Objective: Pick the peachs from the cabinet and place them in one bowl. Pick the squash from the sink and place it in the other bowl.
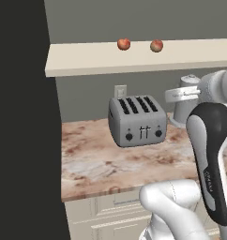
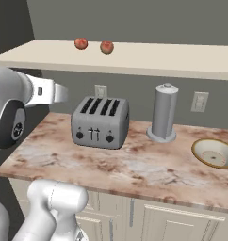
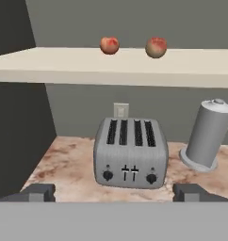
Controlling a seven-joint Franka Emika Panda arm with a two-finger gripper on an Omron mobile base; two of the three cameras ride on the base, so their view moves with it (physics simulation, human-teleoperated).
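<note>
Two peachs rest on top of the cabinet [image 1: 87, 58], a wide beige slab mounted on the grey wall above the counter [image 2: 134, 164]. The left peach [image 3: 109, 45] and the right peach [image 3: 156, 47] sit side by side but apart, not touching, both toward the left half of the slab. In the left base view they appear at [image 1: 124, 44] and [image 1: 156, 45]; in the right base view at [image 2: 80, 43] and [image 2: 106, 46].

Directly below the fruit, a grey four-slot toaster [image 3: 131, 153] stands on the marbled brown counter, its slots up and its knobs facing the robot. A wall outlet [image 3: 120, 110] shows just behind it. To the toaster's right stands an upright grey cylindrical canister [image 2: 163, 113] on a round base, well clear of the toaster. Further right, near the counter's edge in the right base view, lies the bowl [image 2: 215, 153], cream inside with a golden-brown rim; nothing is seen in it. A second wall outlet [image 2: 199, 101] is above it.

The gripper [image 3: 114, 192] is held in the air facing the toaster and cabinet, below peach level. Its two fingertips stand wide apart at the bottom of the hand view, holding nothing.
</note>
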